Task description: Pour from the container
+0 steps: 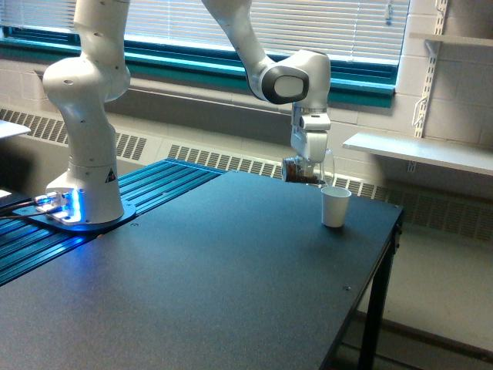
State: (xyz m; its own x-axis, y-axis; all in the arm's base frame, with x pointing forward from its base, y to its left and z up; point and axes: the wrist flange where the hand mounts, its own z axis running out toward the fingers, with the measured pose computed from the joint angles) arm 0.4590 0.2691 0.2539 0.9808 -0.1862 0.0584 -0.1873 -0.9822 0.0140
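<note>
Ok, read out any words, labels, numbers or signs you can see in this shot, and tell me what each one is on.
No text can be read.
Small dark triangular sticker on the robot base: too small and blurred to read.
White cup: plain, no print.
Clear container in the pincer: no label visible.
Table: no markings.
</note>
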